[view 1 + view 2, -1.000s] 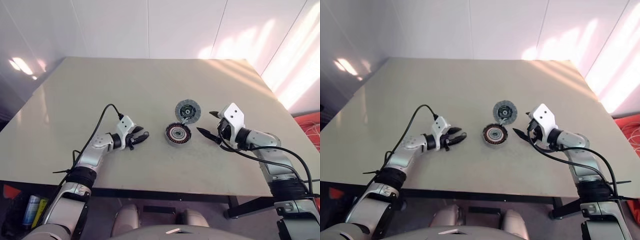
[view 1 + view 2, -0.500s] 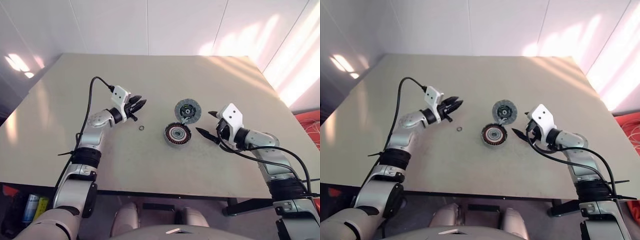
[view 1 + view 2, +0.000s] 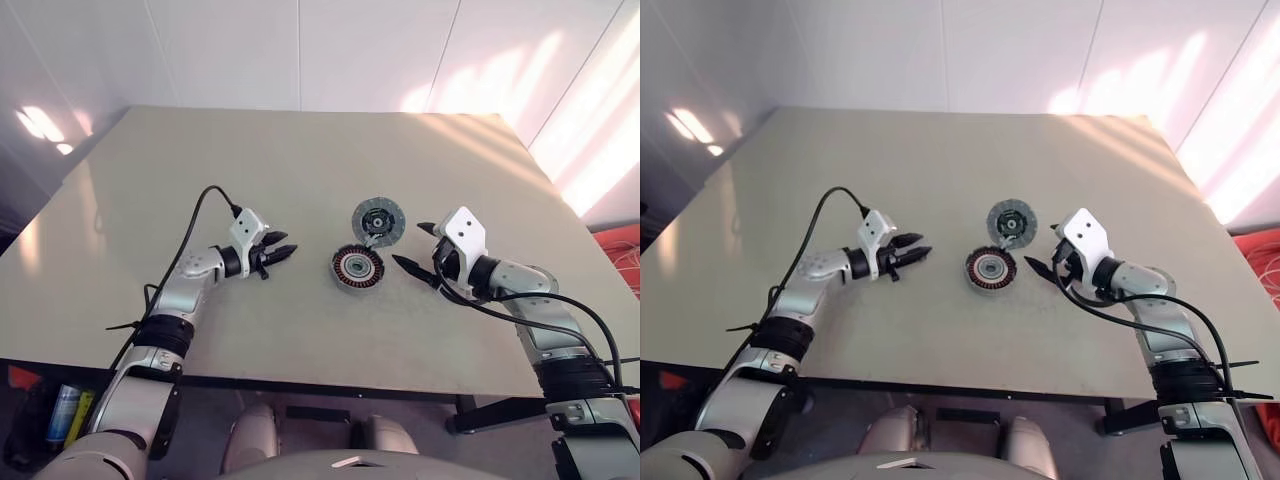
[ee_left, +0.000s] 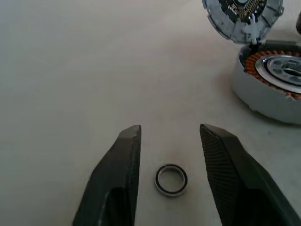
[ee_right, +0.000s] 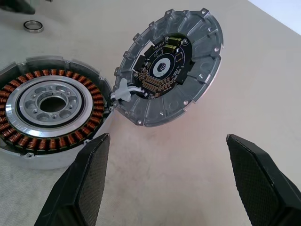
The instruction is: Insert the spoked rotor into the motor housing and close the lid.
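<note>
Our left hand point(image 4: 169, 141) hangs half open and empty over a small ring point(image 4: 171, 179) on the counter point(image 3: 300, 180), the right hand point(image 5: 167, 188) wide open and empty by the housing point(image 5: 47, 117), lid point(image 5: 169, 70) up; next we pinch the ring.

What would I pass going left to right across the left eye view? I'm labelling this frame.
Left tool → housing → right tool. The open lid sits behind the housing, overlapping its span, so it is left out.
</note>
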